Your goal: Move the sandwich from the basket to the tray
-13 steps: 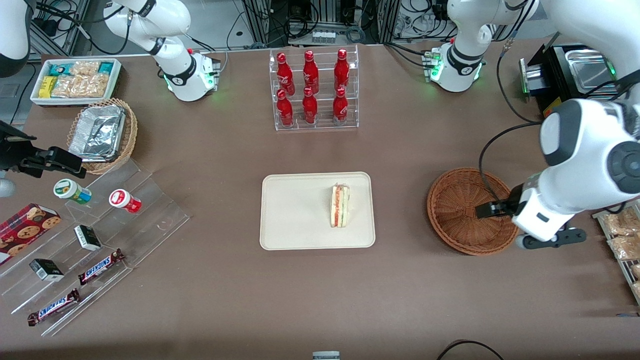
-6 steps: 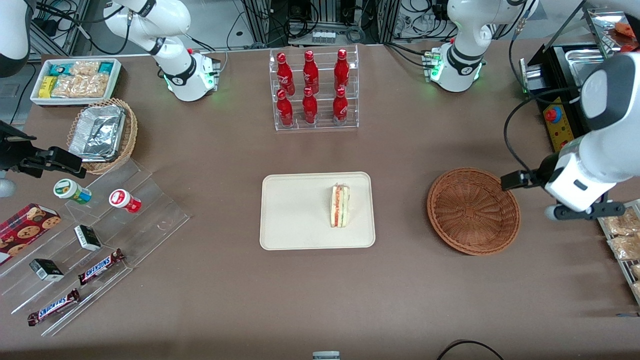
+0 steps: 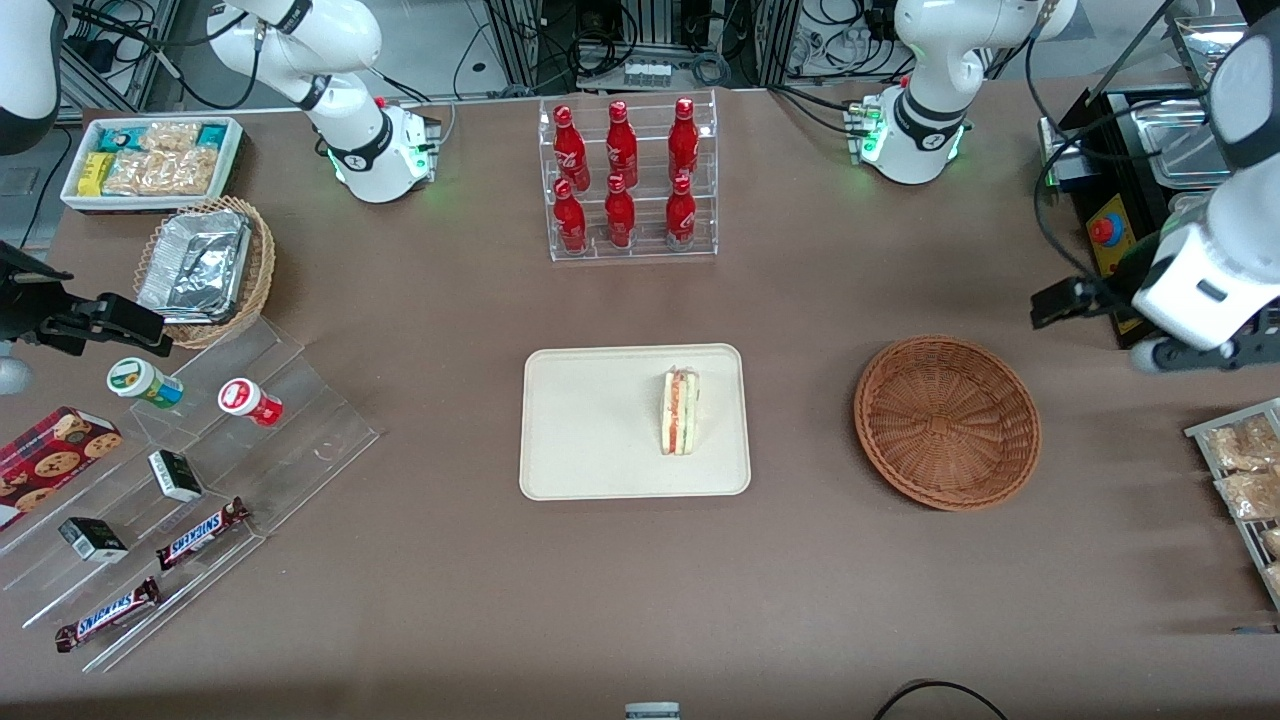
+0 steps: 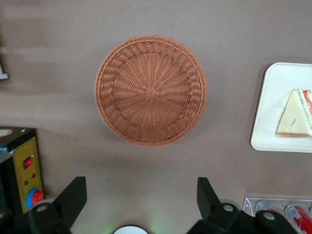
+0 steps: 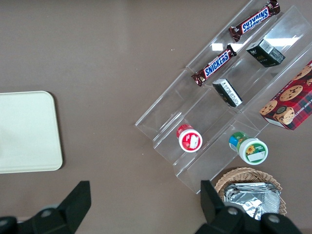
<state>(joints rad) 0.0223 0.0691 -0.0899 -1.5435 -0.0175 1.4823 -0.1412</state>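
Note:
The sandwich (image 3: pixel 680 410) (image 4: pixel 294 117), a white bread wedge with red and green filling along one edge, lies on the cream tray (image 3: pixel 590 420) (image 4: pixel 280 97) (image 5: pixel 24 131), on the side nearest the basket. The reddish-brown wicker basket (image 3: pixel 947 420) (image 4: pixel 151 90) is empty and sits beside the tray toward the working arm's end. My left gripper (image 3: pixel 1062 301) (image 4: pixel 140 185) hangs above the bare table, farther from the front camera than the basket and clear of its rim. It is open wide and holds nothing.
A black box with a red button (image 3: pixel 1110 235) (image 4: pixel 27 170) stands close to the gripper. Trays of bagged snacks (image 3: pixel 1240 470) sit at the working arm's end. A rack of red bottles (image 3: pixel 625 180) stands farther back. Acrylic steps with snacks (image 3: pixel 200 470) lie toward the parked arm's end.
The gripper has drawn back from over the basket's rim, moving away from the front camera and toward the working arm's end. The sandwich stays still on the tray.

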